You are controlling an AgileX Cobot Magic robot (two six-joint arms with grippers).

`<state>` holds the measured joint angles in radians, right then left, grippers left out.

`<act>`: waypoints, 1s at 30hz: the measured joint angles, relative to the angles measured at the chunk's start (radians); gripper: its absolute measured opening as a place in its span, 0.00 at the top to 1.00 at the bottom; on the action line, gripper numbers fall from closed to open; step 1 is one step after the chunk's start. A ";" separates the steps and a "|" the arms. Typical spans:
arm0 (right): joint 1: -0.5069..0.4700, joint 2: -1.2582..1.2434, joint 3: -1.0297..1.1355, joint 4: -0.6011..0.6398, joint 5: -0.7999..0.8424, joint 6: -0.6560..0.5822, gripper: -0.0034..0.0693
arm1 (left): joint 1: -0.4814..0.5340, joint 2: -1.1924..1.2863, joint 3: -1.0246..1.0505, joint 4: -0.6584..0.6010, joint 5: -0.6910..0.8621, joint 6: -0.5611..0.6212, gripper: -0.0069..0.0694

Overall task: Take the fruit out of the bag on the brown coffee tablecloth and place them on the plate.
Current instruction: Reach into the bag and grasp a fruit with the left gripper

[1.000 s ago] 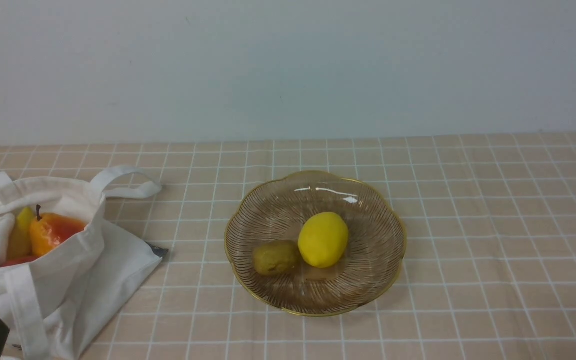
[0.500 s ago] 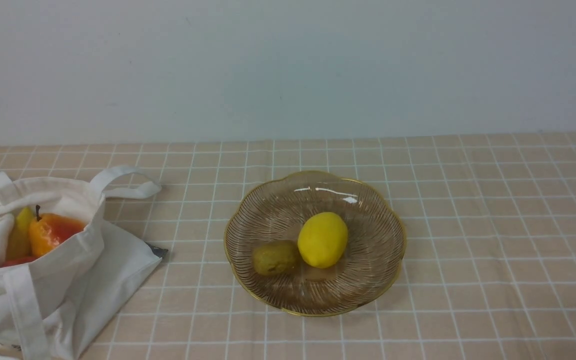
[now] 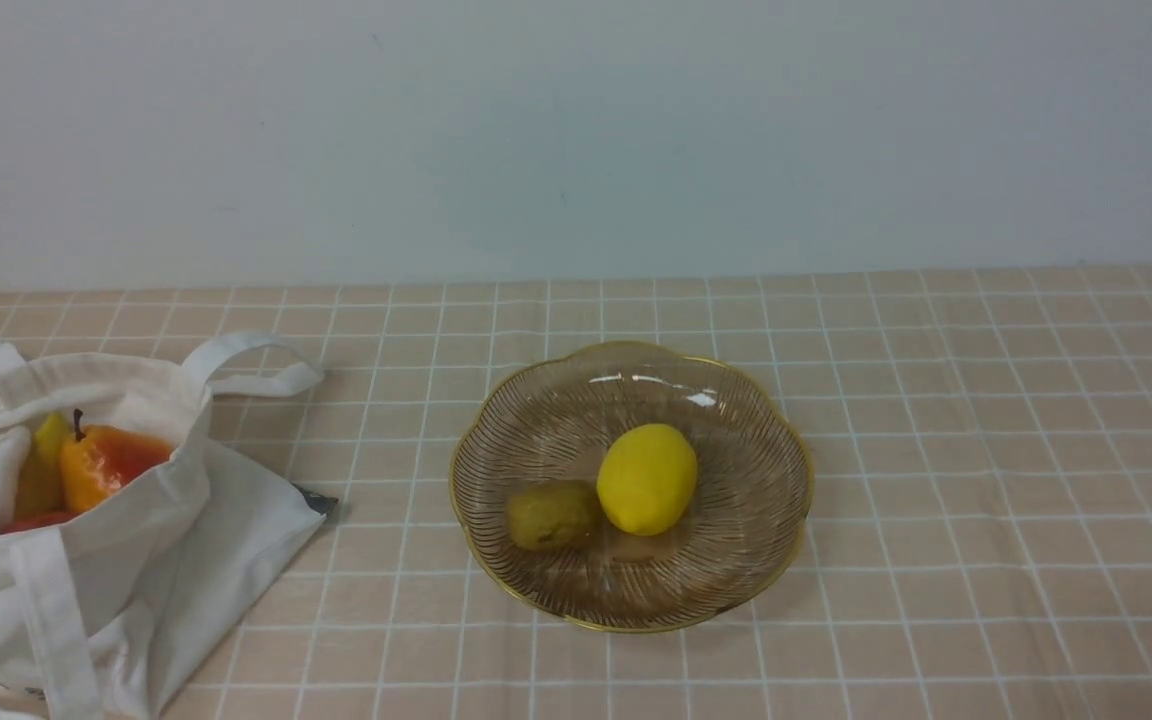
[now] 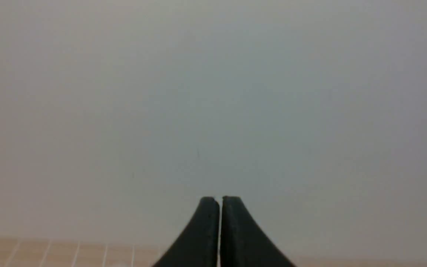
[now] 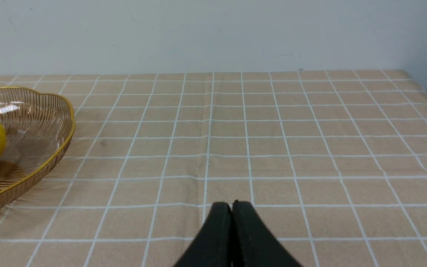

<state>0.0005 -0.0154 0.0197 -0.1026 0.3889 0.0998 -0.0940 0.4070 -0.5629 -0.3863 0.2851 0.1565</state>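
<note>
left gripper (image 4: 220,202), right gripper (image 5: 232,205) pinched together, empty | risk: I snag slack bag (image 3: 186,520) cloth instead of pear (image 3: 101,462), dragging the bag

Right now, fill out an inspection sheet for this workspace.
Surface: checked tablecloth, no spills seen.
Job's things: bag at the robot's left, open, holding a pear, a yellow fruit and a red fruit; plate in the middle, holding a lemon and a brownish-green fruit side by side.
Clutter: dark corner poking from under the bag; cannot tell what.
Grippers: left gripper shut, empty; right gripper shut, empty.
Cables: nothing seen.
Surroundings: plain pale wall behind.
</note>
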 joint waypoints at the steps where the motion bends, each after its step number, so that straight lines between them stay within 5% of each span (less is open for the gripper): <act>1: 0.000 0.000 0.000 0.000 0.000 0.000 0.97 | 0.000 0.070 -0.052 0.002 0.101 0.023 0.92; 5: 0.000 0.000 0.000 0.000 0.000 0.000 0.97 | 0.000 0.344 -0.212 0.026 0.408 0.051 0.92; 12: 0.000 0.000 0.000 0.000 0.000 0.000 0.97 | 0.091 0.650 -0.347 0.205 0.523 -0.098 0.91; 17: 0.000 0.000 0.000 0.000 0.000 0.000 0.97 | 0.233 0.796 -0.394 0.223 0.482 -0.157 0.91; 23: 0.000 0.000 0.000 0.000 0.000 0.000 0.97 | 0.256 0.945 -0.398 0.221 0.392 -0.099 0.88; 30: 0.000 0.000 0.000 0.000 0.000 0.000 0.97 | 0.257 1.093 -0.398 0.260 0.255 -0.045 0.58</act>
<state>0.0005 -0.0154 0.0197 -0.1026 0.3889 0.0998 0.1635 1.5001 -0.9612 -0.1268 0.5404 0.1111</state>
